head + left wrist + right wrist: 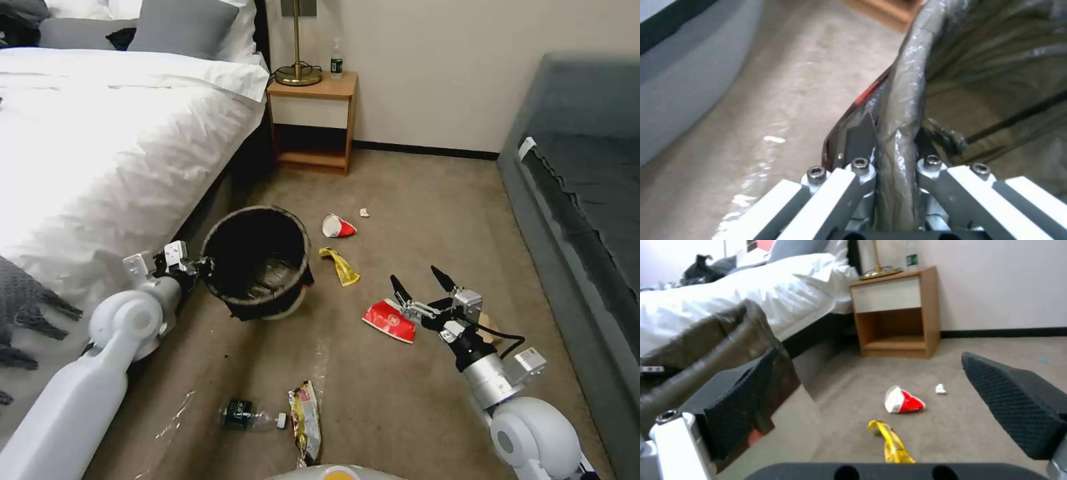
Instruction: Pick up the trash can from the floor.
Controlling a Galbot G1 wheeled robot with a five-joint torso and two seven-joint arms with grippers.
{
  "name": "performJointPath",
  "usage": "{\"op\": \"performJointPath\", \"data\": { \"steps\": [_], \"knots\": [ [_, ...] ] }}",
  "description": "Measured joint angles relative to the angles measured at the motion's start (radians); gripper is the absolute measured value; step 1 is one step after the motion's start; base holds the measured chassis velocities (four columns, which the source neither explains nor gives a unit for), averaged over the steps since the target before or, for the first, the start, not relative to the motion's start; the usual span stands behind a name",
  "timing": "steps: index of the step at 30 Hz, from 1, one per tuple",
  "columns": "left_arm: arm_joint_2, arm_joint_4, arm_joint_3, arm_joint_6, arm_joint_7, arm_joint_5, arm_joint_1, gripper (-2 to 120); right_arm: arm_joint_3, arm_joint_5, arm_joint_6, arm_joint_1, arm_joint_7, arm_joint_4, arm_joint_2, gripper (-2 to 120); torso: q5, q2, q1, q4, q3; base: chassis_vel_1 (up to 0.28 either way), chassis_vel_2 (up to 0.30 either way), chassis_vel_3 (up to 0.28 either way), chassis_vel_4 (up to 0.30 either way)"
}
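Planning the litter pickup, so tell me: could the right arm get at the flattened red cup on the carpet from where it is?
Probably yes. The right gripper hangs open just above the flattened red cup, with nothing between them. The left gripper is shut on the trash can rim, well off to the side.

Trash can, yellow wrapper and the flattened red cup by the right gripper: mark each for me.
trash can point(257, 267), head view, bag-lined inside wall.
yellow wrapper point(340, 265), head view, middle of the strip.
flattened red cup point(387, 320), head view, red side.
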Motion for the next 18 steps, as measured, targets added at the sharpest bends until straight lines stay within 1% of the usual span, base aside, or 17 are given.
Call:
{"op": "performJointPath", "data": {
  "steps": [1,2,4,5,7,12,14,18],
  "knots": [
    [0.003,-0.026,-0.003,0.003,0.000,-0.006,0.009,3,0.004,-0.003,0.001,-0.005,0.000,0.004,0.008,100,-0.0003,0.000,0.000,0.0000,0.000,0.000,0.000,0.000,0.000],
    [0.003,-0.026,-0.003,0.003,0.000,-0.006,0.009,3,0.004,-0.003,0.001,-0.005,0.000,0.004,0.008,100,-0.0003,0.000,0.000,0.0000,0.000,0.000,0.000,0.000,0.000],
    [0.006,-0.076,-0.006,0.010,-0.008,-0.011,0.027,3,0.011,-0.015,0.004,-0.018,-0.001,0.014,0.029,100,0.0001,0.000,0.000,0.0007,0.000,0.000,0.000,0.000,0.000],
    [0.006,-0.076,-0.006,0.010,-0.008,-0.011,0.027,3,0.011,-0.015,0.004,-0.018,-0.001,0.014,0.029,100,0.0001,0.000,0.000,0.0007,0.000,0.000,0.000,0.000,0.000],
    [0.008,-0.109,-0.006,0.015,-0.011,-0.011,0.039,3,0.022,-0.033,0.014,-0.049,-0.005,0.027,0.053,100,0.0000,0.000,0.000,0.0005,0.000,0.000,0.000,0.000,0.000],
    [0.008,-0.126,-0.010,0.019,-0.012,-0.007,0.056,3,0.027,-0.045,0.022,-0.069,-0.008,0.034,0.071,100,0.0000,0.000,0.000,0.0002,0.000,0.000,0.000,0.000,0.000],
    [0.006,-0.135,-0.013,0.019,-0.013,-0.001,0.072,3,0.027,-0.048,0.025,-0.071,-0.008,0.036,0.074,100,0.0000,0.000,0.000,0.0007,0.000,0.000,0.000,0.000,0.000],
    [0.003,-0.139,-0.013,0.019,-0.013,0.007,0.081,3,0.027,-0.049,0.026,-0.071,-0.008,0.036,0.074,100,0.0001,0.000,0.000,0.0006,0.000,0.000,0.000,0.000,0.000]
  ]
}}
